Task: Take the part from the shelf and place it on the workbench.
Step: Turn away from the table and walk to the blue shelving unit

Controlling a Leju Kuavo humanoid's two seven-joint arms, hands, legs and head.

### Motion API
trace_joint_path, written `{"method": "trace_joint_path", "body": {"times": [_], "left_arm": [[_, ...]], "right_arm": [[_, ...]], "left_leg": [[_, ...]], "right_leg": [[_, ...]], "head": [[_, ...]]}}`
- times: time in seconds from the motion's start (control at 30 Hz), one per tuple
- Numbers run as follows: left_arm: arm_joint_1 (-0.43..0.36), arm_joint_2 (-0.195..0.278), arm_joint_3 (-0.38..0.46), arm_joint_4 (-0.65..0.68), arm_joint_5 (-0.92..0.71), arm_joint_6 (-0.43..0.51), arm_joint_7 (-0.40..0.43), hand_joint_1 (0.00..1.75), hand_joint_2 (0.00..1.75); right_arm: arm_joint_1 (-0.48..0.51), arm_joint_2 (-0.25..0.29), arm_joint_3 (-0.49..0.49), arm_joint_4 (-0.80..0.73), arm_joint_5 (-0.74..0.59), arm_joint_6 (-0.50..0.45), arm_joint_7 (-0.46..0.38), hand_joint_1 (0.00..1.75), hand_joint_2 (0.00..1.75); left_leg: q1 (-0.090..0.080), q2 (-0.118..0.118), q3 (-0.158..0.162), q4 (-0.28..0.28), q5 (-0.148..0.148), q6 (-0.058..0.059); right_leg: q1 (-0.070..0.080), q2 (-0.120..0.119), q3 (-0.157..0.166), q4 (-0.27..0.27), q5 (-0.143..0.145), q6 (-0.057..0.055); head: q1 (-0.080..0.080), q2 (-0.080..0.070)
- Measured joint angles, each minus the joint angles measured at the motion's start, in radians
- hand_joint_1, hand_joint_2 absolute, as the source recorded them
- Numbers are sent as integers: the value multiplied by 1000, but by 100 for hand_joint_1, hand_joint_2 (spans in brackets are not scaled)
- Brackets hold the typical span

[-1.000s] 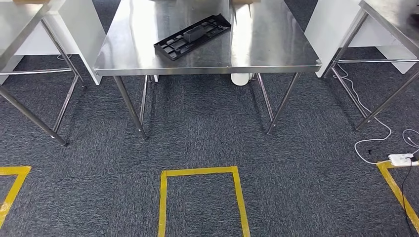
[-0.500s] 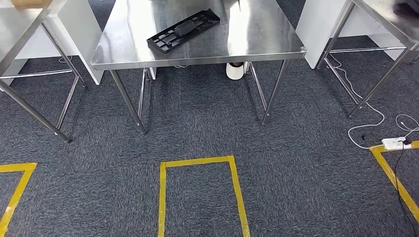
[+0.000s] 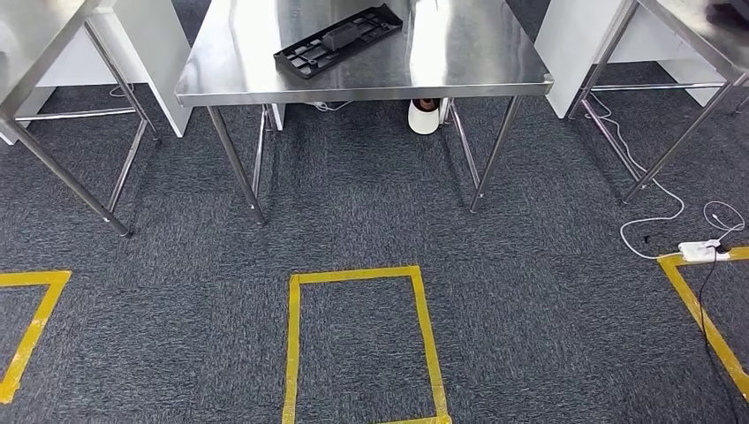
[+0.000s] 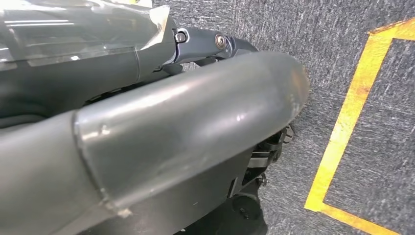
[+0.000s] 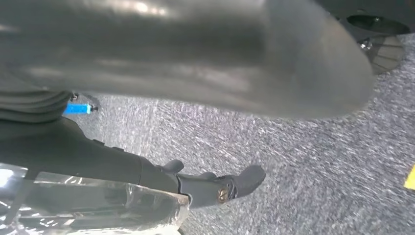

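Part (black, unlabelled), on workbench

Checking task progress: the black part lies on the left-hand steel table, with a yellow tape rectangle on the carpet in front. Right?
Not quite. The head view shows the black part on the middle steel table, not the left-hand one. The yellow tape rectangle does lie on the carpet in front.

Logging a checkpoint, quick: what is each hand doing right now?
Left hand: holds nothing, fingers extended.
Right hand: holds nothing, fingers extended.
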Motion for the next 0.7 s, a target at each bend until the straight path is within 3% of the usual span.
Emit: {"method": "trace_joint_path", "body": {"times": [0.07,0.13,0.17,0.2,0.27,0.33,0.37,0.43,0.5,0.57,0.63,0.67,0.7], "left_arm": [[0,-3,-1,0,-3,-1,-4,0,0],[-2,-7,-3,0,-6,-2,-8,0,0],[-3,-8,-3,0,-6,-2,-10,0,0],[-4,-8,-3,0,-7,-2,-11,0,0],[-5,-8,-3,0,-7,-2,-11,0,0],[-6,-7,-3,1,-7,-1,-12,0,0],[-7,-7,-3,1,-6,-1,-12,0,0],[-7,-7,-2,1,0,4,-16,0,0],[-8,-7,-1,2,8,11,-23,0,0],[-9,-8,0,2,13,17,-29,0,0],[-9,-8,0,3,11,23,-33,0,0],[-9,-8,0,3,9,26,-34,0,0],[-9,-9,0,3,6,29,-35,0,0]], "right_arm": [[1,0,-1,0,3,0,4,0,0],[1,0,-2,0,5,0,11,0,0],[2,0,-2,1,6,0,14,0,0],[2,1,-3,1,7,0,15,0,0],[0,0,-3,1,7,0,15,0,0],[-3,1,-3,1,8,0,15,0,0],[-4,2,-3,1,9,0,15,0,0],[-4,4,-3,1,14,0,15,0,0],[-4,7,-3,1,27,5,17,0,0],[-4,8,-3,1,45,14,21,0,0],[-2,9,-2,1,53,25,22,0,0],[-1,10,-2,1,56,30,23,0,0],[0,10,-2,1,57,33,22,0,0]], "left_leg": [[0,2,-13,-6,13,16],[1,9,-60,-12,55,36],[2,13,-86,-13,77,41],[2,15,-109,-12,96,40],[1,15,-128,-9,115,32],[-3,14,-137,-6,134,20],[-5,14,-139,-6,142,15],[-4,13,-140,-10,155,4],[0,8,-154,16,122,-7],[3,4,-187,115,28,-17],[3,3,-222,246,-45,-23],[3,4,-224,282,-51,-24],[4,5,-206,279,-38,-24]], "right_leg": [[2,1,-12,10,-5,5],[-2,5,-54,159,-97,11],[-6,6,-62,228,-135,16],[-10,7,-50,269,-152,26],[-16,7,51,144,-112,42],[-14,10,146,-6,-112,34],[-11,12,166,-45,-119,27],[-9,12,159,-52,-115,9],[-16,5,147,-51,-102,-15],[-17,-6,129,-51,-85,-37],[-11,-19,109,-49,-71,-44],[-8,-26,100,-46,-66,-43],[-7,-34,92,-43,-63,-42]], "head": [[0,0],[7,0],[10,0],[14,0],[14,0],[14,0],[13,0],[8,0],[5,0],[1,0],[0,0],[0,0],[0,0]]}}
